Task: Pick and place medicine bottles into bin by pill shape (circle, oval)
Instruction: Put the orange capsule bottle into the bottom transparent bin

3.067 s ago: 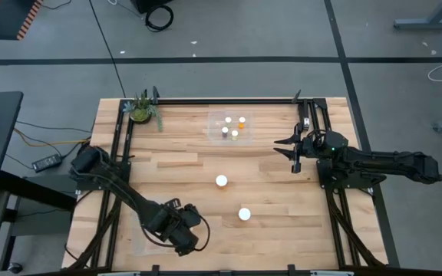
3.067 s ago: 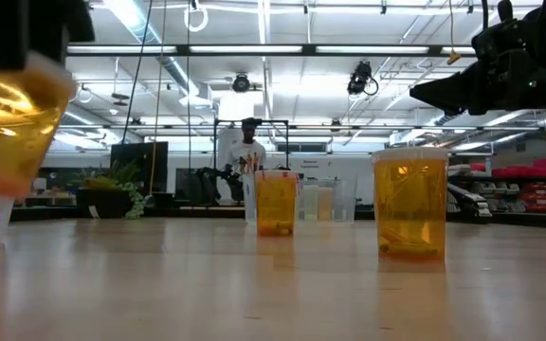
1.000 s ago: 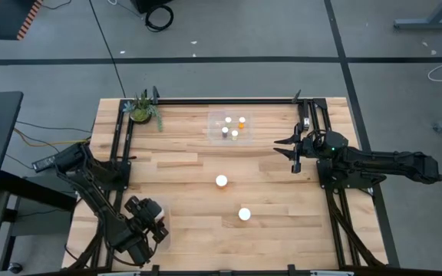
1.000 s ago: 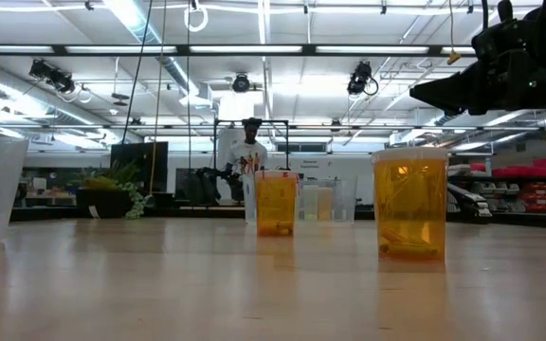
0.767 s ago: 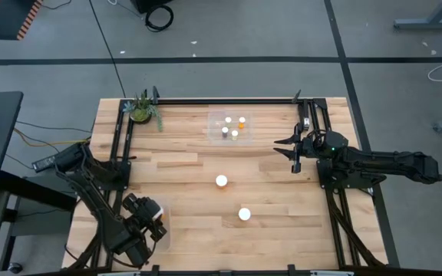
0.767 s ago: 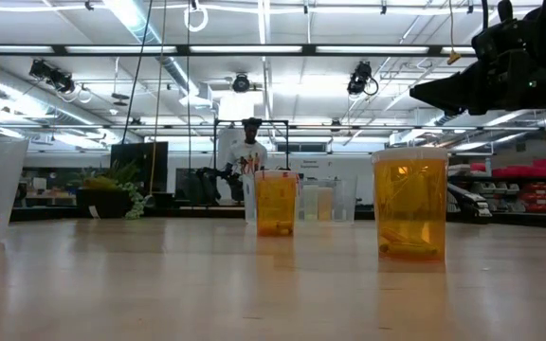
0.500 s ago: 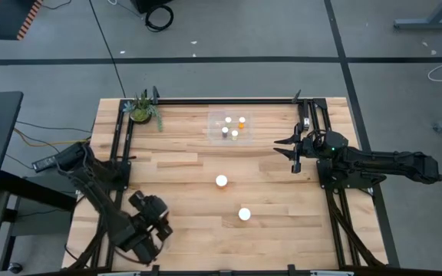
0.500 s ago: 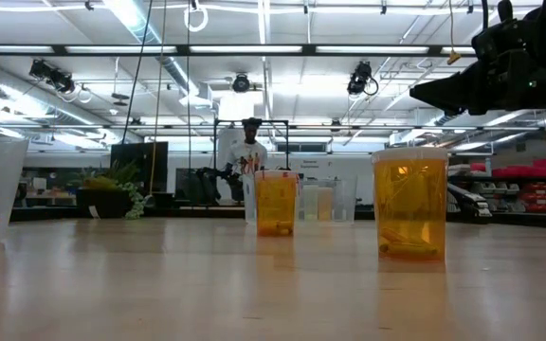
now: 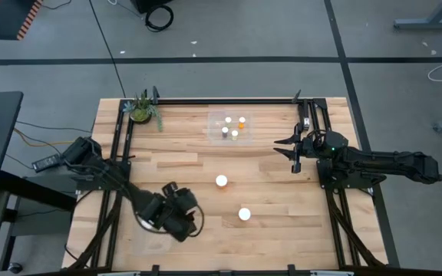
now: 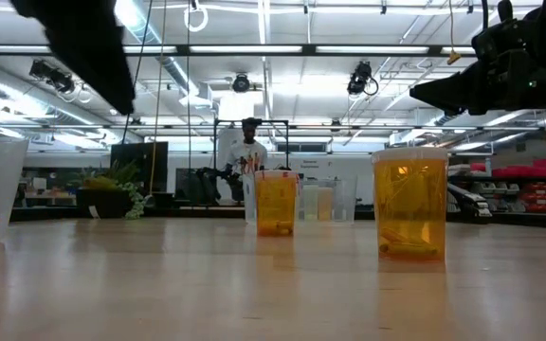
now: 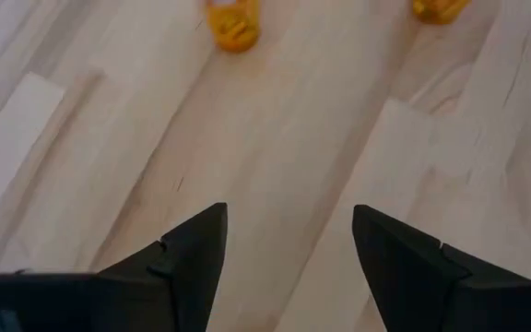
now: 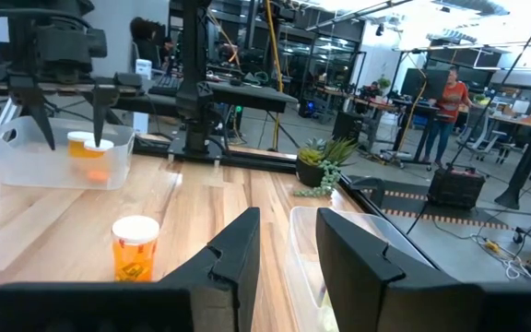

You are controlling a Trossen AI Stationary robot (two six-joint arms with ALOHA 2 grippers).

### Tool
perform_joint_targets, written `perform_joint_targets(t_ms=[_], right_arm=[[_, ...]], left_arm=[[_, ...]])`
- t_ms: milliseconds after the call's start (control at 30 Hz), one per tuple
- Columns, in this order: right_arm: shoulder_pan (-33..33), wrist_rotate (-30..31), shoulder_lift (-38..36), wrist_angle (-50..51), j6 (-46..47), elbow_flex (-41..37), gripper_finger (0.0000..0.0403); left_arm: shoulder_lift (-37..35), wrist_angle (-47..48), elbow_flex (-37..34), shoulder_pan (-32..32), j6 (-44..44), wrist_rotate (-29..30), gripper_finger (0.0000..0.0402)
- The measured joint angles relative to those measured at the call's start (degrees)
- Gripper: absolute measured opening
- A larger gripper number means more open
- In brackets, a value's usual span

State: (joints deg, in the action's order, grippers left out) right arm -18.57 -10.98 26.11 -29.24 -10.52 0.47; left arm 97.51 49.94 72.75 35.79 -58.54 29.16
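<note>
Medicine bottles [image 9: 221, 181]: eight in all
On the bare table [image 9: 183, 165]: two bottles
In the far bin [image 9: 214, 116]: four white caps counted from above
In the near bin [image 12: 26, 161]: two bottles (seen from the right wrist; the left arm covers most of this bin from above)
Clear bins: two
Potted plant [image 9: 141, 110]: one
Robot arms: two, left arm [image 9: 121, 184] and right arm [image 9: 382, 165]
Person [image 10: 246, 152] behind the table, low view: one

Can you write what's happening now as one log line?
left hand: open, empty, above table | right hand: waiting, empty | two bottles loose on table
</note>
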Motion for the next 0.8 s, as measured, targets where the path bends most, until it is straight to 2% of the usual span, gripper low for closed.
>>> perform_joint_targets(t_ms=[367, 600, 800], right_arm=[[0.00, 0.00, 0.00, 0.00, 0.00, 0.00, 0.0115], [0.00, 0.00, 0.00, 0.00, 0.00, 0.00, 0.0115], [0.00, 0.01, 0.00, -0.01, 0.00, 0.00, 0.0115]], left_arm=[[0.00, -6.09, 0.00, -9.62, 14.41, -5.86, 0.0280], [0.00, -6.66, -0.02, -16.67, 21.51, -9.86, 0.0286], [0.00, -8.70, -0.02, -22.62, 27.23, -16.50, 0.0286]])
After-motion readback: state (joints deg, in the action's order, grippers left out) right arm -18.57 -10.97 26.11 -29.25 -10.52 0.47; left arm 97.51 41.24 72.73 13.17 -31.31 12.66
